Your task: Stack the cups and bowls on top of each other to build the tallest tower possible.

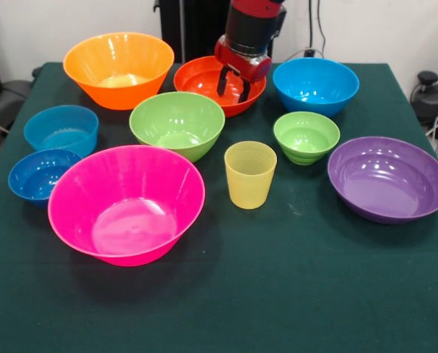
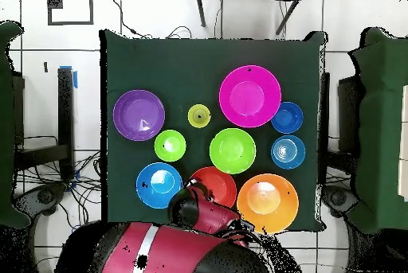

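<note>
The gripper (image 1: pixel 234 87) is held low over the red-orange bowl (image 1: pixel 204 77), fingers (image 1: pixel 223 82) fully parted and holding nothing; no writing can be read.

Arm (image 1: pixel 252 29) cut off by the top edge in front view. Overhead, it hides part of the red-orange bowl (image 2: pixel 217 184); gripper unseen there.

A dark green cloth-covered table (image 1: pixel 292 294) stands on a white tiled floor (image 2: pixel 351 15) strewn with cables (image 2: pixel 48 186).
</note>
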Motion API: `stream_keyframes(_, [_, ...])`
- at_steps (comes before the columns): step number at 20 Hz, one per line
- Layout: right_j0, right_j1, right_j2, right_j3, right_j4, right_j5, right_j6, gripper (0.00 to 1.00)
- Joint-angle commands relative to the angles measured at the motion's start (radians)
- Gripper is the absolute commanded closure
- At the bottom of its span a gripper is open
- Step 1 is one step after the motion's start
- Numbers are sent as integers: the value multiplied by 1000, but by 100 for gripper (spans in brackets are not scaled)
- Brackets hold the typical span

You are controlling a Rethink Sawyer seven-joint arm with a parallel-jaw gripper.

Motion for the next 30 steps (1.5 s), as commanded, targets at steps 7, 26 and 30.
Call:
stream_keyframes(7, [44,13,86,-39,12,91,125,0])
stream_keyframes(26, [105,-173,-18,-59,-1,331,79,0])
stream_keyframes(30, [107,-187,-19,-56,-6,342,85,0])
